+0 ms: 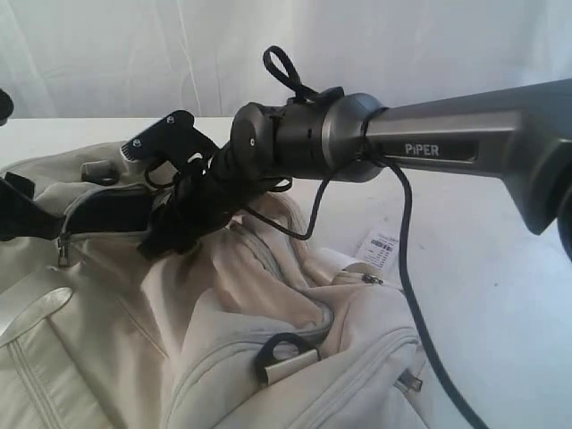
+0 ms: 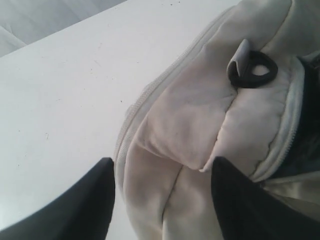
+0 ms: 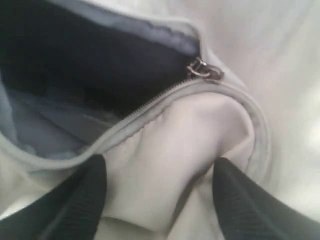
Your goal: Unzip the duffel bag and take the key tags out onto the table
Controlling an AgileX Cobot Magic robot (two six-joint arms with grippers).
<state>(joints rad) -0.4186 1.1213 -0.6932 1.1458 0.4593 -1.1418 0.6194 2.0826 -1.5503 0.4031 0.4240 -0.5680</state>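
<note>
One wide white tabletop (image 1: 500, 295) is carrying the cream duffel bag (image 1: 179, 357), which is lying slumped with its main zipper partly open, showing dark lining. The left end effector (image 2: 162, 170) is hanging spread above the bag's end, near a dark ring (image 2: 252, 70). The right end effector (image 3: 160, 170) is standing spread around a fabric fold beside the metal zipper pull (image 3: 204, 70).

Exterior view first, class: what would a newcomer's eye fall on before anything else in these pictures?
The dark grey right arm marked PiPER stretches in from the right, dominating the exterior view. Beneath it the cream duffel bag slumps across the white table. Its main zip gapes, showing dark lining, with the right gripper open at its edge.
</note>
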